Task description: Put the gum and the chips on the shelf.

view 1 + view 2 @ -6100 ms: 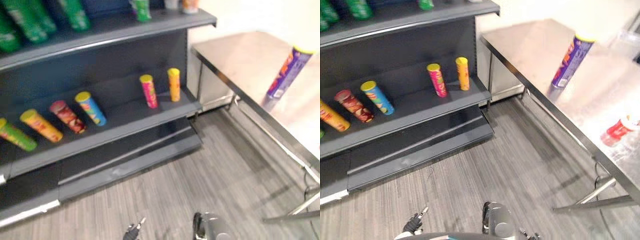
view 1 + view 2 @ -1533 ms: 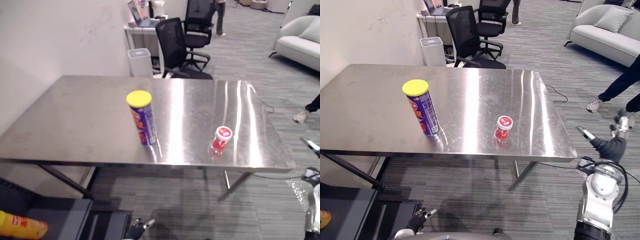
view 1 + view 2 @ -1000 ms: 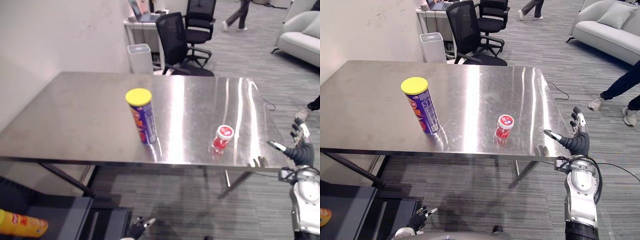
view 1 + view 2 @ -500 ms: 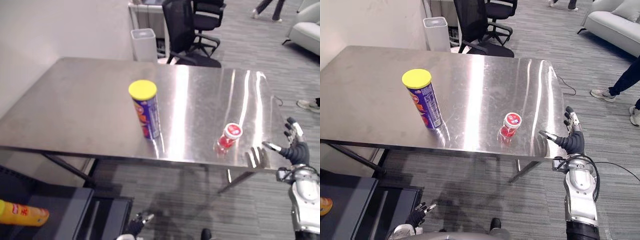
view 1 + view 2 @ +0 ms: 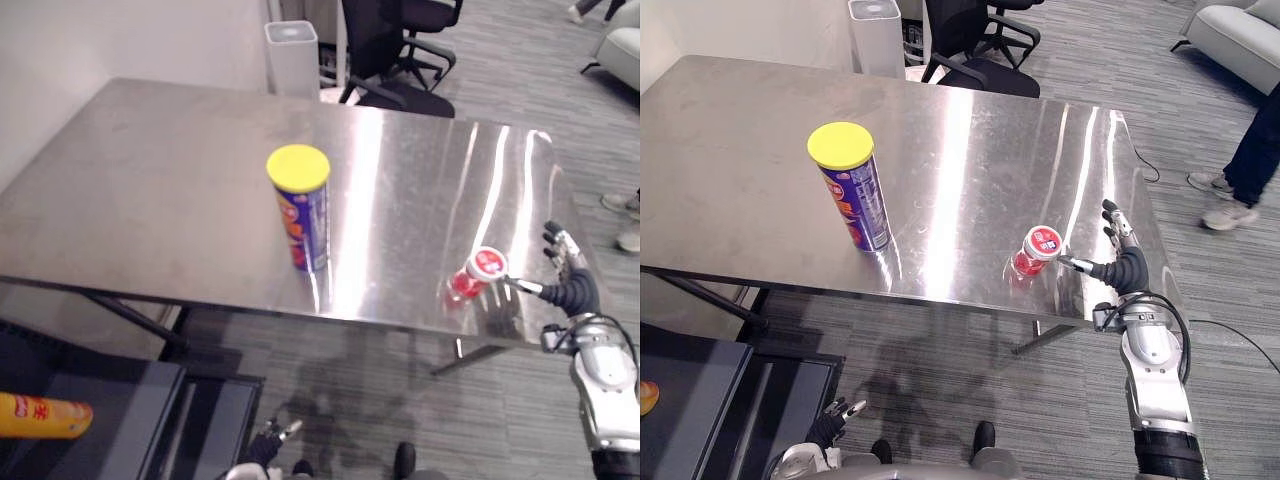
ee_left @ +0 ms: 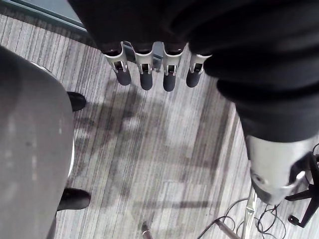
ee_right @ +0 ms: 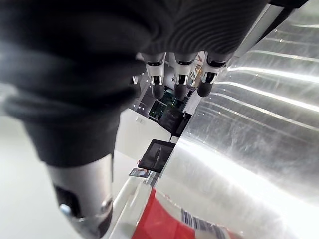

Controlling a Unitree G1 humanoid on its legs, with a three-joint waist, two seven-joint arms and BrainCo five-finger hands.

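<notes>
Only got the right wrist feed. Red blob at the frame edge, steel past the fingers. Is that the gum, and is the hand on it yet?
Observer: Yes, that's the small red gum jar with a white lid, upright near the front edge of the steel table. The right hand is beside it, open, with the thumb pointing at it and nothing grasped.
Operator: Chips?
Observer: The tall blue chips can with a yellow lid stands upright on the same table, to the jar's left and apart from it.
Operator: Left hand?
Observer: The left hand hangs low over the floor, fingers straight, empty.
</notes>
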